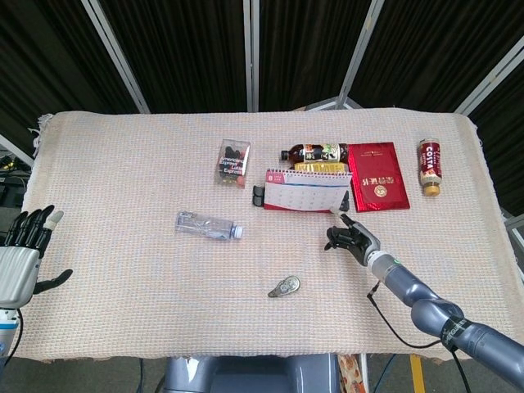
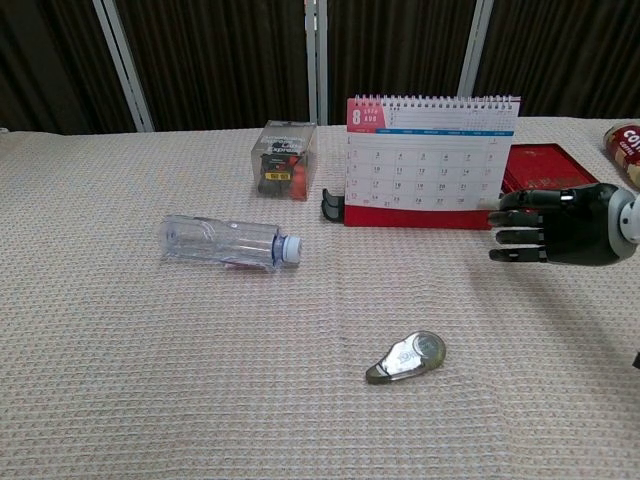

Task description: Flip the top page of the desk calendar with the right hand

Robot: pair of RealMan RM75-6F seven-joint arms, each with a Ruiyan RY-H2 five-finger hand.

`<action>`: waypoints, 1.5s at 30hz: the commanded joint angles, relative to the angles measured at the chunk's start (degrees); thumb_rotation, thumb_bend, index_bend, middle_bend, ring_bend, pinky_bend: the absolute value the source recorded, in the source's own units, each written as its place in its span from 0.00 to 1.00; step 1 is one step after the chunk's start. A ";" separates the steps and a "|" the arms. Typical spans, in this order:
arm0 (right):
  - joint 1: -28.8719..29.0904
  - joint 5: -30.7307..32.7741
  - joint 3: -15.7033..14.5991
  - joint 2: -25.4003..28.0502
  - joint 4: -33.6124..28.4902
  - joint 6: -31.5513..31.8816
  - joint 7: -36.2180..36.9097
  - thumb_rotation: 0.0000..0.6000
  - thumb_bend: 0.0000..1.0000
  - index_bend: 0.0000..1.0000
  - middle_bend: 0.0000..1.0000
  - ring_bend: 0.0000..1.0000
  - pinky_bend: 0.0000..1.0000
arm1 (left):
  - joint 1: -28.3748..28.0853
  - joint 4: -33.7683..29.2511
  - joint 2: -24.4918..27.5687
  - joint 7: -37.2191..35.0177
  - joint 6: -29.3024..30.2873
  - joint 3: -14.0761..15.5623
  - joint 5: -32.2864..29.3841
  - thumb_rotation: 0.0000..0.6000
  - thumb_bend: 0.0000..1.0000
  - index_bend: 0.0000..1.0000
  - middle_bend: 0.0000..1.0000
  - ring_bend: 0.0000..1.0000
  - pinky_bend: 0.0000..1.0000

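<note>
Black fingers slightly spread and holding nothing, the right hand [image 2: 560,224] hovers at the lower right corner of the desk calendar [image 2: 425,160], centre-right of frame.

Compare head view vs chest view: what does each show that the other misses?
Head view only: the left hand open off the table's left edge, a dark drink bottle behind the calendar, and the whole red booklet and coffee bottle.

Chest view only: the calendar's printed date grid, face-on.

Both: desk calendar, right hand with fingers at its lower right corner, clear plastic bottle, clear snack box, correction tape.
</note>
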 commanded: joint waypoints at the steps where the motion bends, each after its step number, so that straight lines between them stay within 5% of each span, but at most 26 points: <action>1: 0.05 0.52 1.05 -0.94 0.90 -0.71 -0.49 1.00 0.66 0.00 0.75 0.75 0.55 | -0.07 -0.02 0.08 -0.25 -0.13 0.07 0.09 1.00 0.04 0.00 0.00 0.00 0.00; 23: 3.57 3.72 8.83 -7.48 3.57 -7.57 -7.64 1.00 0.73 0.00 0.77 0.76 0.55 | -0.38 -0.51 1.08 -2.56 -0.31 0.34 0.98 1.00 0.03 0.00 0.00 0.00 0.00; 35: 3.04 4.89 12.39 -3.23 -4.94 -4.77 -13.03 1.00 0.72 0.13 0.76 0.76 0.55 | -0.40 -0.61 1.56 -3.89 -0.30 0.45 1.23 1.00 0.04 0.00 0.00 0.00 0.00; 40: 1.56 5.80 14.33 2.25 -12.10 -0.47 -15.27 1.00 0.70 0.22 0.67 0.67 0.47 | -0.39 -0.91 1.58 -3.70 -0.22 0.57 1.48 1.00 0.04 0.00 0.00 0.00 0.00; 45: -0.95 6.16 15.98 8.16 -19.77 6.51 -18.47 1.00 0.66 0.30 0.46 0.47 0.33 | -0.41 -1.24 1.55 -3.53 -0.34 0.66 1.51 1.00 0.04 0.00 0.00 0.00 0.00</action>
